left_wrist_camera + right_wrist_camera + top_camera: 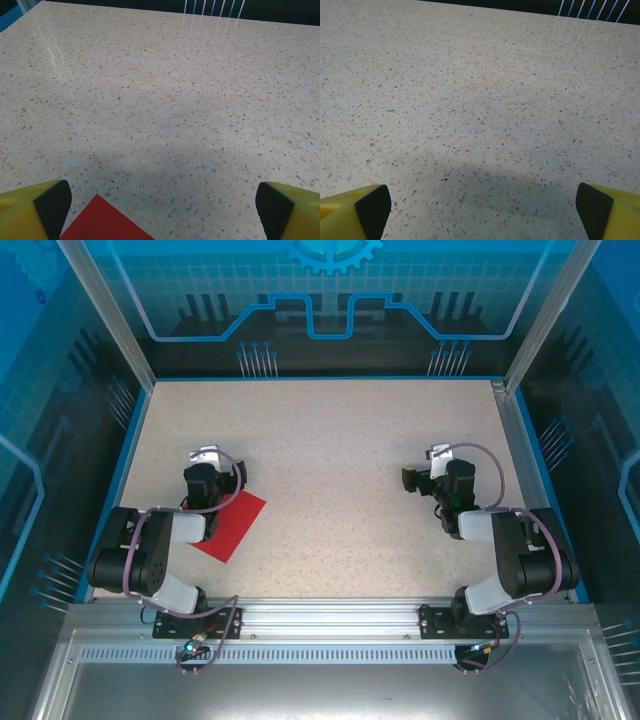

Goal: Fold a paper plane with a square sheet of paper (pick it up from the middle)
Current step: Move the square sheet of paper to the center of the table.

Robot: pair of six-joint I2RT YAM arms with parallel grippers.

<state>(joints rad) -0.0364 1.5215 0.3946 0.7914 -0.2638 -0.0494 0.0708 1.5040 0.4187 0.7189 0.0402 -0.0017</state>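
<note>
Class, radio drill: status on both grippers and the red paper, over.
Left gripper: jaws open, empty. Right gripper: jaws open, empty. Red paper flat, unfolded, partly beneath left arm. No obstruction seen.

- The sheet (235,520) lies flat on the table (330,440), in its near-left part.
- A rail (330,618) runs along the table's near edge and carries both arm bases.
- The left arm (150,555) stands on the rail's left end and the right arm (520,555) on its right end, well apart.
- The left arm reaches over the sheet's left part.
- The left gripper (162,206) hangs above the sheet's far corner, which lies between its fingers, nearer the one at the left of the wrist view.
- The right gripper (482,205) hangs over bare table, well to the right of the sheet.
- A wall (330,300) stands behind the table's far edge.
</note>
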